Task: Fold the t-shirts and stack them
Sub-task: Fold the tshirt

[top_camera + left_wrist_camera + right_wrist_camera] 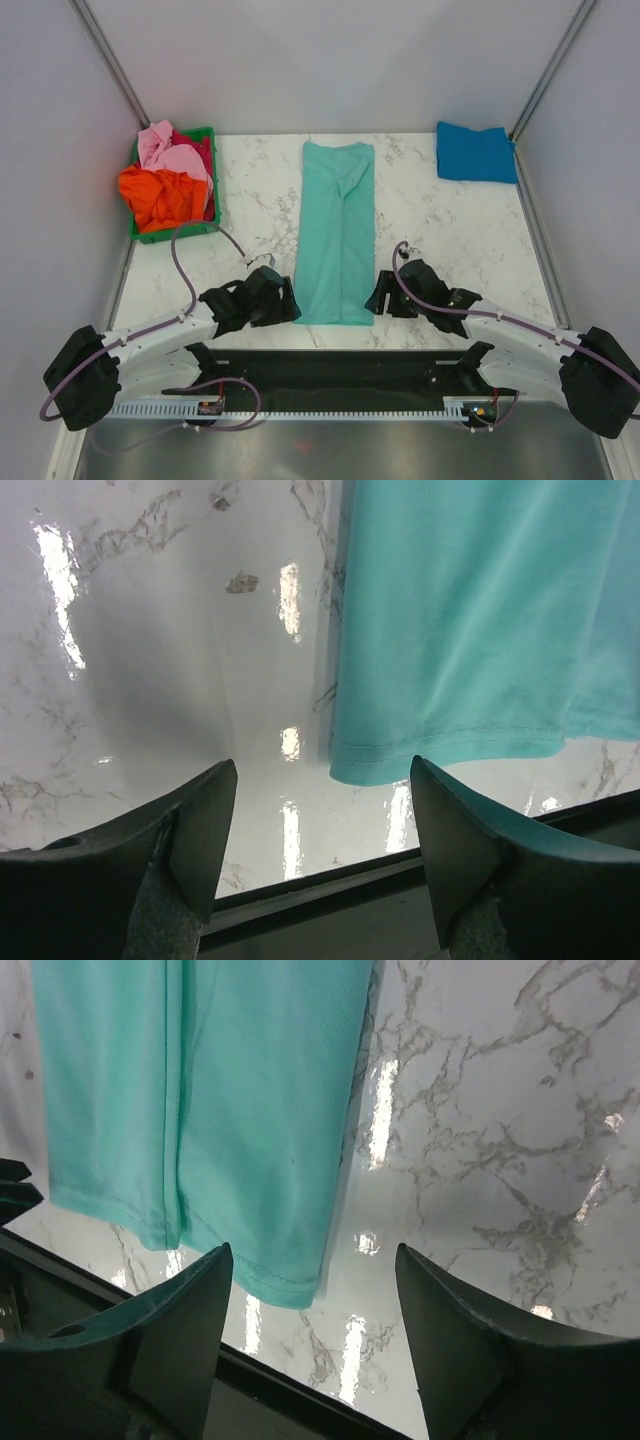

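The mint-teal t-shirt [337,228] lies flat in the middle of the table, folded lengthwise into a long narrow strip, hem toward me. My left gripper [288,300] is open and empty, just left of the hem's near left corner [355,770]. My right gripper [378,298] is open and empty, just right of the hem's near right corner [290,1290]. A bright blue t-shirt [474,152] lies folded at the far right corner. Orange [160,196], pink [170,152] and red shirts sit crumpled in the green crate [176,233].
The green crate stands at the far left of the marble table [450,240]. The table's dark front rail [340,365] runs just below both grippers. White walls with metal posts enclose the table on both sides.
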